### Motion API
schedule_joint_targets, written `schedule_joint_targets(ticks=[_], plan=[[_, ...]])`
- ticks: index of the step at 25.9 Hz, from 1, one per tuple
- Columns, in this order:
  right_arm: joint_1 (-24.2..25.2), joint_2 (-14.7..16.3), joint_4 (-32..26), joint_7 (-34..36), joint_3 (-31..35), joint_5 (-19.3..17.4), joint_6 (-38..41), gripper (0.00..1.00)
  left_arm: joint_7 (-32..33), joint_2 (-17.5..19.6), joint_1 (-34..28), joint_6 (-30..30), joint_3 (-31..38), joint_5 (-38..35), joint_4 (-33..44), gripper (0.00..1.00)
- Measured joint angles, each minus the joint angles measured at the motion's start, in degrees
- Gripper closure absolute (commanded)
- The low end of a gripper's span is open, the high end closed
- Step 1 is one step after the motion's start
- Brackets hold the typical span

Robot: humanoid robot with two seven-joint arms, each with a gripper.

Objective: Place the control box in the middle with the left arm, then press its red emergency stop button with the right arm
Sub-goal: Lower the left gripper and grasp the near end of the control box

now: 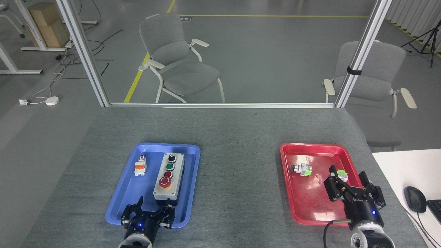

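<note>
1. Our left gripper (pixel 149 216) sits at the lower middle-left of the frame, over the near edge of the blue tray (pixel 120 199). Its black fingers are spread apart and hold nothing; a blue light shows on the body behind them.

2. Just beyond those fingers, one of them touching its near end, lies the control box (pixel 169 181). It rests lengthwise in the right half of the blue tray, its short near end facing our gripper. It is not yet in the middle of the table (pixel 237 137).

3. On its top face, from far to near, come a black knob, a green button, a small dark-red button and the red emergency stop button (pixel 165 182) on its yellow ring.

4. We judge the box to be a stiff, hard-shelled thing, likely smooth-sided and a little heavy for its size, so it should not give under a pinch but could slip. The best hold looks to be across the two long sides near the middle, fingers clear of the buttons, and low enough to catch the black base.

5. A small white-and-orange switch part (pixel 140 166) lies to the left of the box in the same tray, apart from it.

6. Our right gripper (pixel 351 191) is at the lower right, over the near right corner of the red tray (pixel 303 203), fingers spread and empty. Two small switch parts lie in that tray.
</note>
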State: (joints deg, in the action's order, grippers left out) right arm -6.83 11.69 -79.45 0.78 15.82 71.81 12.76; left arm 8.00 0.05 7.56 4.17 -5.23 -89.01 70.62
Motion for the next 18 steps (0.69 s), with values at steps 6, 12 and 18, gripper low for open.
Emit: schedule_joint_targets(ticks=[6, 12, 18], plan=[[-0.1, 0.0, 0.0, 0.0, 0.0, 0.1, 0.0, 0.02, 0.1, 0.0, 0.0, -0.2, 0.0, 1.6, 0.3, 0.06], [-0.4, 0.0, 0.0, -0.2, 0.0, 0.1, 0.3, 0.02, 0.2, -0.6, 0.7, -0.3, -0.2, 2.0, 0.0, 0.04], [-0.5, 0.0, 0.1, -0.1, 0.0, 0.1, 0.3, 0.02, 0.2, -1.1, 2.1, -0.7, -0.4, 2.2, -0.8, 0.04]])
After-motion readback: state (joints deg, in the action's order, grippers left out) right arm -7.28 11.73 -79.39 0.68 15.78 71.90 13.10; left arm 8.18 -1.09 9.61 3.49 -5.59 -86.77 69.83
